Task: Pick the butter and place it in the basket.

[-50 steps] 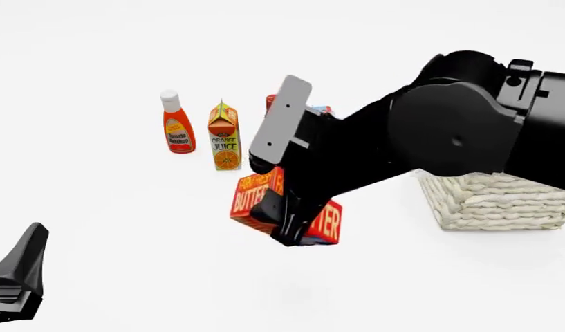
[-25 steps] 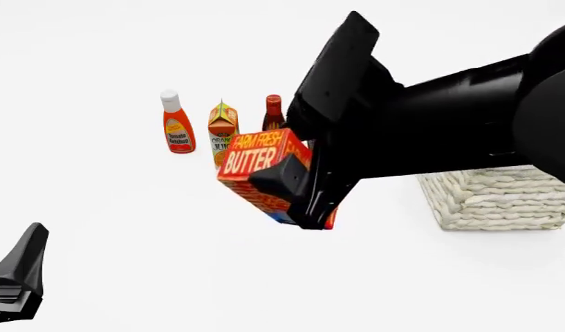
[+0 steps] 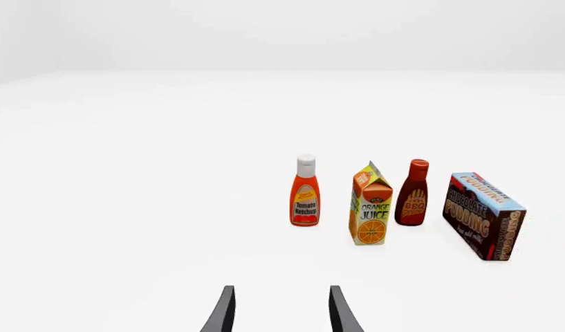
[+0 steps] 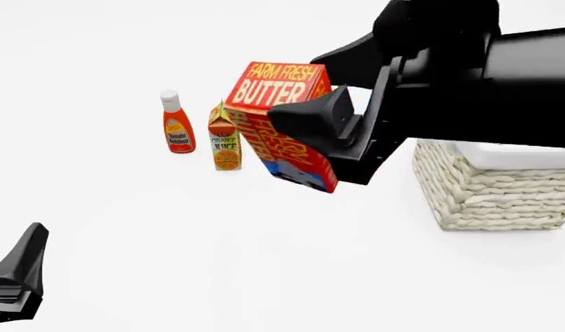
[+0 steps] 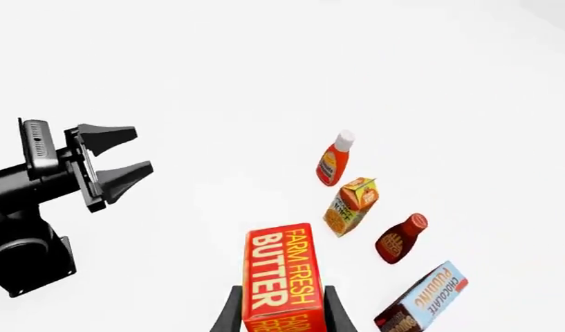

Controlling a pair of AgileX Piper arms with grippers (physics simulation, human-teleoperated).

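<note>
The butter (image 4: 274, 86), a red-orange carton with yellow lettering, hangs tilted in the air above the table, left of the basket (image 4: 489, 197). My right gripper (image 4: 284, 119) is shut on it, one black finger across its front face and the other hidden behind it. In the right wrist view the butter (image 5: 280, 277) sits between the two fingers of that gripper (image 5: 282, 290). The woven basket stands at the right, partly covered by the right arm. My left gripper (image 4: 24, 266) rests low at the front left, open and holding nothing (image 3: 280, 290).
A ketchup bottle (image 4: 178, 124) and an orange juice carton (image 4: 224, 142) stand behind the butter. A BBQ sauce bottle (image 3: 413, 194) and a chocolate pudding box (image 3: 485, 216) stand beside them. The left gripper (image 5: 142, 148) shows in the right wrist view.
The right arm has raised the butter from just above the table to well above it, tipping the carton more upright. The left gripper has stayed still.
</note>
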